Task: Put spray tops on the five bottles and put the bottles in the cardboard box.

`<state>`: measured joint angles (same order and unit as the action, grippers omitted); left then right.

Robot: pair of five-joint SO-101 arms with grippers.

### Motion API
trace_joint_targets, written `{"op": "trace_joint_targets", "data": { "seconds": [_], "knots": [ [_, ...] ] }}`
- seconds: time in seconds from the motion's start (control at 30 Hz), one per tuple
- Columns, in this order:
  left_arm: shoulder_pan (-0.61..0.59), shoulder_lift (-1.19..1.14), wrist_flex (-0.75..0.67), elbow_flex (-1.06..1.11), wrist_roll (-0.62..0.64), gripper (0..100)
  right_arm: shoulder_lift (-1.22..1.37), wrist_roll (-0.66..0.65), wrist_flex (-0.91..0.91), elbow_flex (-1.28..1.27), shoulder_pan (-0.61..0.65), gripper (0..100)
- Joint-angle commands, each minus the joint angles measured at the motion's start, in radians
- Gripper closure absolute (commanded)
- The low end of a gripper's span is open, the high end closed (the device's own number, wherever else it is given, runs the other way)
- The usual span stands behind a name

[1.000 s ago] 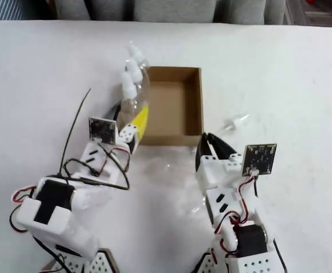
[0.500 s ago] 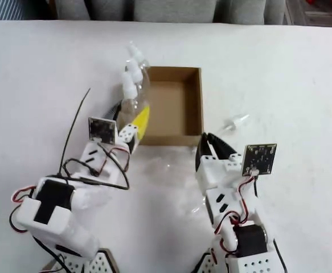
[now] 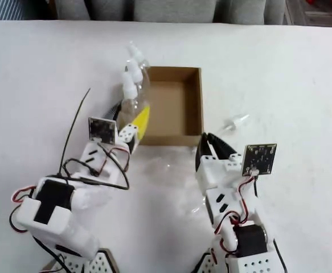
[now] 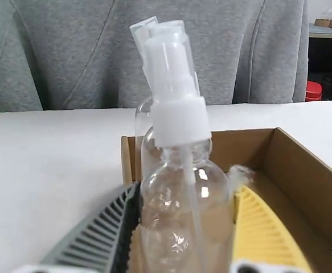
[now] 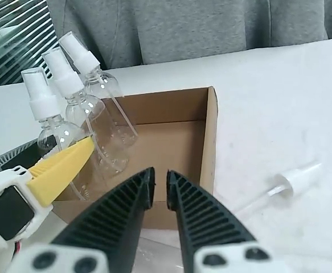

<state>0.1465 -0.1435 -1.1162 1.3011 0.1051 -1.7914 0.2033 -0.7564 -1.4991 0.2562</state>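
Observation:
My left gripper [image 3: 132,108] [image 4: 185,196] is shut on a clear bottle [image 4: 177,187] with a white spray top [image 4: 174,96], gripped between its grey and yellow fingers. This bottle [image 5: 60,136] stands at the left wall of the cardboard box [image 3: 201,102] [image 5: 211,136]. Two more topped bottles [image 3: 132,60] [image 5: 97,99] stand in a row behind it; I cannot tell whether they are inside the box. A loose spray top [image 3: 236,121] [image 5: 291,181] lies on the table right of the box. My right gripper [image 3: 207,138] [image 5: 159,173] hangs at the box's near right corner, shut save for a thin gap, holding nothing.
The white table stretches wide to the right of and behind the box. A faint clear shape [image 3: 166,165] lies in front of the box between the two arms. A grey backdrop runs along the table's far edge.

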Motion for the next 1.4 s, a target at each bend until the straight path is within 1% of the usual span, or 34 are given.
{"op": "trace_joint_targets", "data": {
  "seconds": [0.0, 0.3, 0.37, 0.43, 0.53, 0.67, 0.73, 0.87, 0.93, 1.07, 1.17, 1.37],
  "knots": [
    [0.007, -0.005, -0.014, -0.014, 0.003, 79, -0.007, -0.011, 0.004, 0.009, -0.002, 98.1],
    [0.007, -0.005, -0.014, -0.014, 0.006, 79, -0.007, -0.011, 0.004, 0.009, -0.002, 98.1],
    [0.007, -0.005, -0.014, -0.014, 0.006, 80, -0.007, -0.011, 0.004, 0.009, -0.002, 98.1],
    [0.007, -0.005, -0.014, -0.014, 0.0, 86, -0.007, -0.011, 0.004, 0.009, -0.002, 98.1],
    [0.007, -0.001, -0.014, -0.015, -0.003, 99, -0.007, -0.011, 0.004, 0.009, -0.002, 98.1],
    [0.007, -0.001, -0.014, -0.015, -0.003, 94, -0.007, -0.011, 0.004, 0.009, -0.002, 98.1],
    [0.007, -0.001, -0.015, -0.015, -0.003, 94, -0.007, -0.011, 0.004, 0.009, -0.002, 98.1],
    [-0.005, -0.008, -0.121, -0.008, 0.0, 94, -0.007, -0.011, 0.004, 0.009, -0.002, 98.1],
    [-0.01, -0.008, -0.146, -0.006, 0.005, 94, -0.007, -0.011, 0.004, 0.009, -0.002, 98.1],
    [-0.015, -0.008, -0.155, -0.009, 0.005, 94, -0.007, -0.011, 0.004, 0.009, -0.002, 98.1],
    [-0.013, -0.008, -0.155, -0.018, 0.005, 98, -0.007, -0.011, 0.004, 0.009, -0.002, 98.1],
    [-0.013, -0.01, -0.155, -0.048, 0.006, 98, -0.007, -0.011, 0.004, 0.009, -0.002, 98.1]
  ]
}}
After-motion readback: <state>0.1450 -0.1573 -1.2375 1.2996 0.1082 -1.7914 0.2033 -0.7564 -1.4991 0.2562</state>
